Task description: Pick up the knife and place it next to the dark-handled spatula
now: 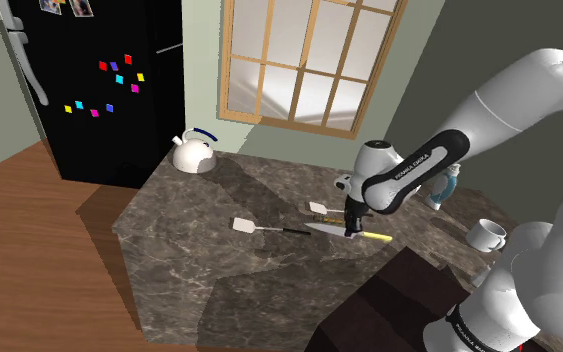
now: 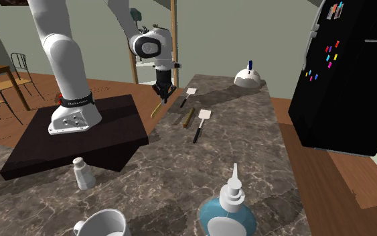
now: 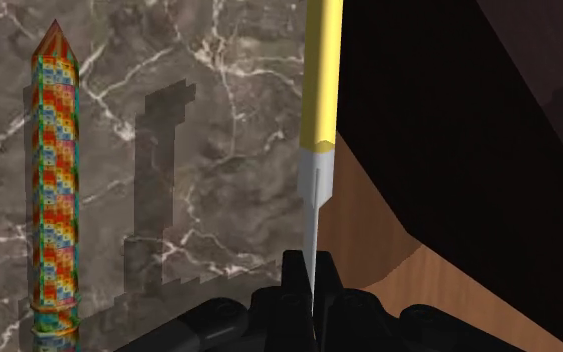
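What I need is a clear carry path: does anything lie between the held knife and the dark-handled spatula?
Two spatulas have dark handles. A patterned rod lies on the counter between the knife in the gripper and the nearer spatula in the second exterior view. Toward the farther spatula, nothing visible intervenes.

The black two-finger tool (image 2: 162, 94) pointed downward from the white arm and was clamped on a slim yellow-handled knife (image 2: 157, 108), whose handle slanted down just beside the dark box stand (image 2: 86, 137). A white-bladed spatula with a black handle (image 2: 199, 127) lay flat on the dark veined marble surface (image 2: 260, 154), toward the view's right and apart from the knife. A white kettle (image 2: 247, 78) stood farther back.
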Motion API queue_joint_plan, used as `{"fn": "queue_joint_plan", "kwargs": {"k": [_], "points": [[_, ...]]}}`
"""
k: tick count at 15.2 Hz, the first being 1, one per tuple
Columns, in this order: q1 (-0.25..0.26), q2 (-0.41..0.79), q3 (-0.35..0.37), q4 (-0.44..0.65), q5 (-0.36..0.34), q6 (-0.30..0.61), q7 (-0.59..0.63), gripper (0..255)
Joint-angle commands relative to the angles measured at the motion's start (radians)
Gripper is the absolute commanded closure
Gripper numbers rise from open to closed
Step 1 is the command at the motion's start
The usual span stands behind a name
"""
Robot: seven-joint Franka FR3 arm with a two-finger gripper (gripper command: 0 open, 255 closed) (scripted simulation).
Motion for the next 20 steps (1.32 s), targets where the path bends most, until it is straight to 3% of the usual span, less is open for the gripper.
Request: {"fn": "queue_joint_plan", "kwargs": {"k": [1,9,17,18,20], "points": [[0.000,0.036,0.004,0.000,0.019,0.035,-0.011,255],[-0.026,0.193,0.053,0.018,0.119,0.170,-0.073,255],[-0.027,0.193,0.054,0.018,0.118,0.170,-0.073,255],[-0.027,0.193,0.054,0.018,0.118,0.170,-0.073,0],[-0.027,0.193,0.054,0.018,0.118,0.170,-0.073,0]]}}
